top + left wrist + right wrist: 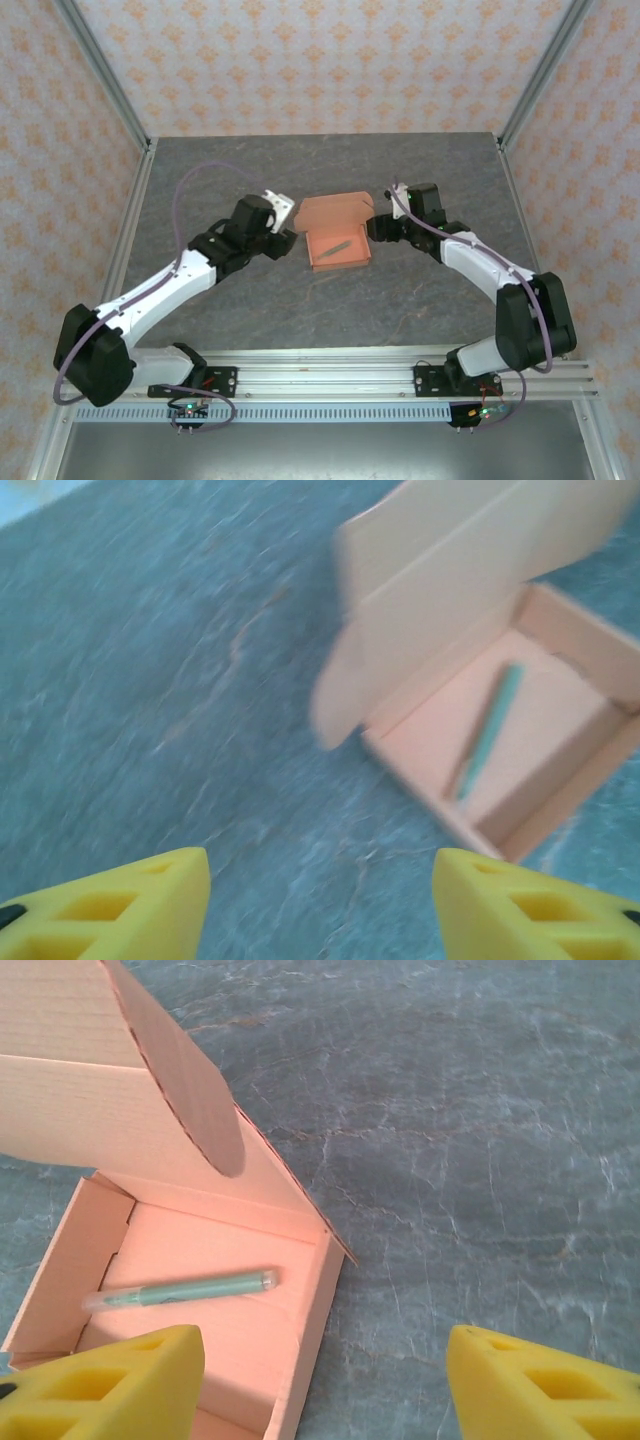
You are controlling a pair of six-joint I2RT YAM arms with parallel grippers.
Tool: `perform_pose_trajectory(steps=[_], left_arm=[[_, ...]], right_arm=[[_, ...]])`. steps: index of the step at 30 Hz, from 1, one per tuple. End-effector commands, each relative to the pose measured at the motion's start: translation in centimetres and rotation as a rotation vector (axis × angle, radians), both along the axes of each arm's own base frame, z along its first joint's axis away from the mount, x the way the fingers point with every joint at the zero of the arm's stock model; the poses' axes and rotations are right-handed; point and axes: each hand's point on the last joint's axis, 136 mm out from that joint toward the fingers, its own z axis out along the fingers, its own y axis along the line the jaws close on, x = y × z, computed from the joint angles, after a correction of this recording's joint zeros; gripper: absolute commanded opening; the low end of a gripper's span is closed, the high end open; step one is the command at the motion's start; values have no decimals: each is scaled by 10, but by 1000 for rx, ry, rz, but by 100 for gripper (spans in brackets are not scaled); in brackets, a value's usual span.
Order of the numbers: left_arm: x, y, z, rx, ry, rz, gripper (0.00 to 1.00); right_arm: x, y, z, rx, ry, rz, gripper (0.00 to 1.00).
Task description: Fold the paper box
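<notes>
The paper box (350, 258) is a salmon-orange tray in the middle of the table, its lid (335, 212) standing up at the back. A green pen (340, 247) lies inside. My left gripper (291, 240) is just left of the box, and in the left wrist view this gripper (320, 905) is open over bare table, with the box (440, 740) ahead to the right. My right gripper (374, 228) is at the box's right side. In the right wrist view it (325, 1385) is open and held above and beside the box's right wall (312, 1330); the pen (180, 1290) shows there.
The grey marble-patterned table (250, 170) stretches round the box. Metal frame posts (105, 75) and patterned walls close in the left, right and back. A rounded side flap (185, 1080) sticks out from the raised lid.
</notes>
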Motion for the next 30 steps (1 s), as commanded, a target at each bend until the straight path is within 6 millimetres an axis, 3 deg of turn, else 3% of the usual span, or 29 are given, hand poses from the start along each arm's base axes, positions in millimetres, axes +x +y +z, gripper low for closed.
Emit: perform_pose_trajectory(steps=[1,5,10,18,30], left_arm=[[10,2,5,-159,-11,39,65],[27,3,-7,-188,14,19,71],[44,-13,-13,-235,14,-38,76],[64,-25,-27,-231,-1,-69,75],[85,-41,-39,-240,31,-109,51]], right_arm=[[17,19,32,10,-159,148,64],[27,20,30,-26,-193,172,62],[37,20,24,-71,-198,184,54],[49,20,13,-99,-194,183,44],[54,31,7,-97,-191,209,32]])
